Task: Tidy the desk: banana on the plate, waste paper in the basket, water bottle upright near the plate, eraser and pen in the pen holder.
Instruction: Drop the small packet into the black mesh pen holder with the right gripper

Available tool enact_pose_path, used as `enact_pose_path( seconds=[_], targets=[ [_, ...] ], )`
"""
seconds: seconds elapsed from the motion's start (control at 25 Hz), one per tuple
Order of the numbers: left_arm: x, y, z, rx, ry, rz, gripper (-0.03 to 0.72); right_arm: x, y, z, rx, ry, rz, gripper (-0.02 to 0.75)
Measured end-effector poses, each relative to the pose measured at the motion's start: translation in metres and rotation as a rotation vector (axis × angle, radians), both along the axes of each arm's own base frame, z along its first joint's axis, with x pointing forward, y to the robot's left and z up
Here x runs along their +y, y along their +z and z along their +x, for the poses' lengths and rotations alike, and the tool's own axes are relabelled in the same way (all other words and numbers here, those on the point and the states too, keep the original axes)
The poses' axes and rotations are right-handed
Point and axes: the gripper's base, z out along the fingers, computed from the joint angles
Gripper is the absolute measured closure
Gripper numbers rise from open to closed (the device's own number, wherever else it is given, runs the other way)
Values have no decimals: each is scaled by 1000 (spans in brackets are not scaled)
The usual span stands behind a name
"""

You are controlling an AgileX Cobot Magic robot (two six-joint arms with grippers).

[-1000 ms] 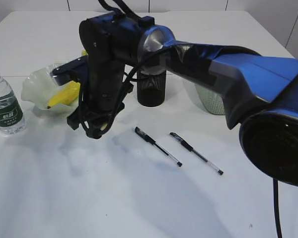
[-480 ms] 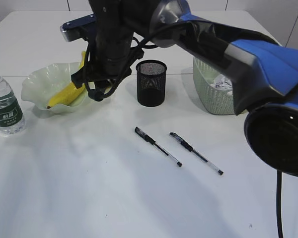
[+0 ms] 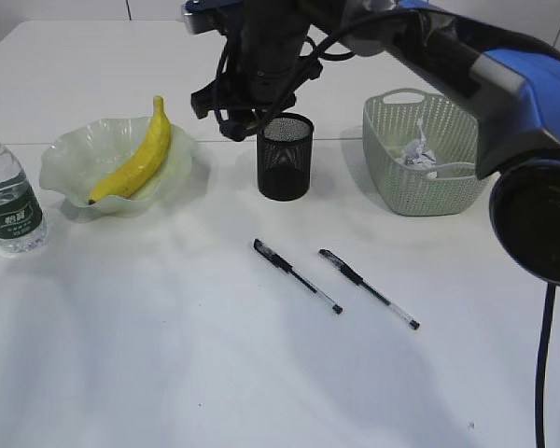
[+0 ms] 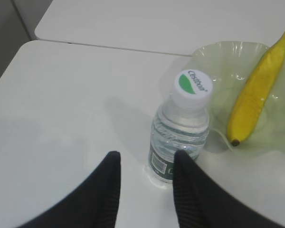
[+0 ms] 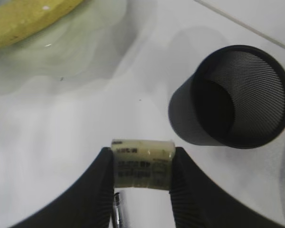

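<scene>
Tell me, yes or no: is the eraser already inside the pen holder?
No, the eraser sits clamped between the right fingers, beside the pen holder.

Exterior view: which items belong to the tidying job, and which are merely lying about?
Job items: banana, plate, water bottle, basket, waste paper, pen holder, two pens, eraser in right gripper.
Lying about: nothing visible.

A plain white table point(image 3: 121, 373) fills most of the exterior view, matte and smooth. A thin seam point(image 3: 28, 144) runs across it towards the back, where two tops seem to meet. Near the lower right edge sits a tiny dark speck point(image 3: 469, 426). Along the top of the frame is a pale panelled wall point(image 3: 75, 9). In the left wrist view's upper left, grey floor point(image 4: 4, 42) shows past the rounded table corner.
</scene>
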Motion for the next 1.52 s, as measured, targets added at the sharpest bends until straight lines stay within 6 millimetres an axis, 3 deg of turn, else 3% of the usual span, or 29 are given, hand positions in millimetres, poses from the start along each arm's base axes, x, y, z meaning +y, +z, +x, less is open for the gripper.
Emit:
enact_pose_path(
  seconds=[0.32,1.0,1.52],
  targets=[
    [0,0,0,2,3,1,434,-38,4,23,-38,-84,22,478],
    [0,0,0,2,3,1,434,-69,22,58,-305,-150,167,479],
    [0,0,0,2,3,1,434,-72,-15,70,-229,-185,195,479]
  ],
)
